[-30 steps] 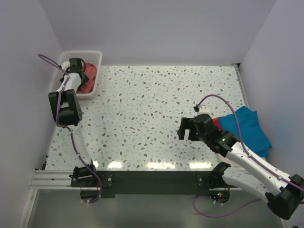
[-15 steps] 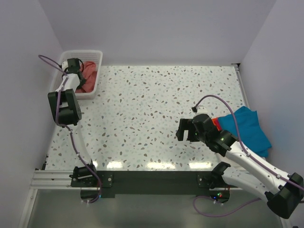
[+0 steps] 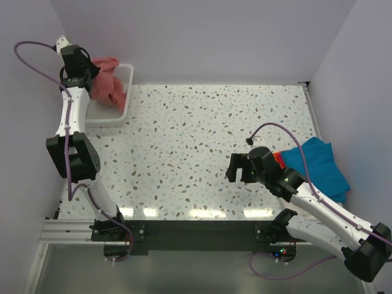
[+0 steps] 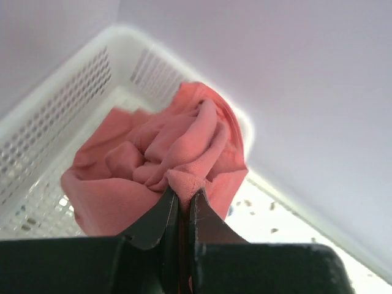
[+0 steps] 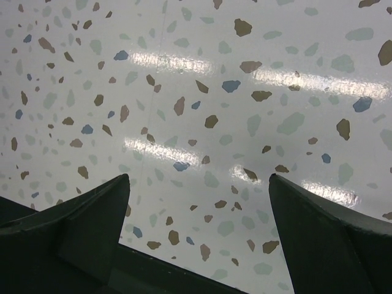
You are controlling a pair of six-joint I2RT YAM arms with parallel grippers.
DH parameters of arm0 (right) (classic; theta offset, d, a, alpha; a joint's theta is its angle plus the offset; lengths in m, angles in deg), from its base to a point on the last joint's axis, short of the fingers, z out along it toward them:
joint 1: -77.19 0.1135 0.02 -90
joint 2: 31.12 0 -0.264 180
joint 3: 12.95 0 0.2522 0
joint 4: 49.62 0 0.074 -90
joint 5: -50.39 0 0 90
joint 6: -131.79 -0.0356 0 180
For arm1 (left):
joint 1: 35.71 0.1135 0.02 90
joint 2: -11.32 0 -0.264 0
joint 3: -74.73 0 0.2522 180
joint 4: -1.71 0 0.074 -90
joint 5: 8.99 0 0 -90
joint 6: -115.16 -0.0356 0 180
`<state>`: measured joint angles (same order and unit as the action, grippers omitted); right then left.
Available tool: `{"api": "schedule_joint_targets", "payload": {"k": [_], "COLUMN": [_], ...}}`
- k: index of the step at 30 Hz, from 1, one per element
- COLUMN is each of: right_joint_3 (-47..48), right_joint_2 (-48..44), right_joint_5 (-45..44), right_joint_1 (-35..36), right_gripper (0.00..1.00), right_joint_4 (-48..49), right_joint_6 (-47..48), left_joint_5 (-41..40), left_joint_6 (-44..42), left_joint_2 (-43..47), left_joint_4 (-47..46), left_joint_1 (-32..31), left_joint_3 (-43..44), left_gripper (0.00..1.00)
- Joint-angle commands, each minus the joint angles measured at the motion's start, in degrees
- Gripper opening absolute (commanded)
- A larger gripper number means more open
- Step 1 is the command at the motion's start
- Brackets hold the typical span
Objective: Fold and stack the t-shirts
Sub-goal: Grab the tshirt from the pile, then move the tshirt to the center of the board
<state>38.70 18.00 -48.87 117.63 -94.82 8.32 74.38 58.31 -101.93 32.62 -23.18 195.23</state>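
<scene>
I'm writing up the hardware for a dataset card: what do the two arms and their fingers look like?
The left arm and right arm have white tubular links joined by bulky black housings, each trailing a thin purple cable. The right gripper has broad black wedge fingers; the left gripper has black fingers tapering to thin tips.

We've got a white speckled table [image 3: 202, 141]. Far-left corner: a white mesh basket [image 3: 105, 120] sits on it. Right edge: a teal shirt [image 3: 318, 165] lies folded on a stack. A red-orange patch [image 3: 280, 158] shows at its left side, probably another shirt, mostly hidden.
</scene>
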Motion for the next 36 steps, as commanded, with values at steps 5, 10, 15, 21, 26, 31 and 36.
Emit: {"api": "schedule_joint_targets", "payload": {"k": [5, 10, 15, 21, 26, 31, 36], "right_joint_3": [-0.2, -0.1, -0.1, -0.1, 0.7, 0.7, 0.0], "right_joint_2": [-0.5, -1.7, -3.9, -5.4, -4.7, -1.7, 7.7], "right_joint_5": [0.7, -0.4, -1.4, -3.9, -7.6, -7.5, -0.6], "right_joint_1": [-0.1, -0.1, -0.1, -0.1, -0.1, 0.0, 0.0], "right_gripper": [0.99, 0.99, 0.99, 0.99, 0.99, 0.99, 0.99], "right_joint_4": [3.2, 2.9, 2.2, 2.0, 2.5, 7.6, 15.0], "right_joint_6": [1.5, 1.7, 1.9, 1.7, 0.3, -1.3, -0.8], "left_joint_5": [6.4, 8.0, 9.9, 14.2, 17.4, 25.7, 16.8], "left_joint_6": [-3.3, -5.6, -6.0, -2.0, 7.3, 9.2, 5.8], "left_joint_2": [16.9, 26.6, 36.4, 43.0, 40.9, 26.3, 30.4], "left_joint_4": [-11.0, -12.3, -13.5, -13.9, -16.3, -17.2, -12.7], "left_joint_1": [-2.9, -9.5, -18.1, -20.4, -20.4, -22.0, -27.7], "left_joint_3": [5.5, 4.3, -0.9, -9.9, -29.0, -34.1, -40.4], "left_gripper": [0.00, 0.00, 0.00, 0.00, 0.25, 0.59, 0.64]}}
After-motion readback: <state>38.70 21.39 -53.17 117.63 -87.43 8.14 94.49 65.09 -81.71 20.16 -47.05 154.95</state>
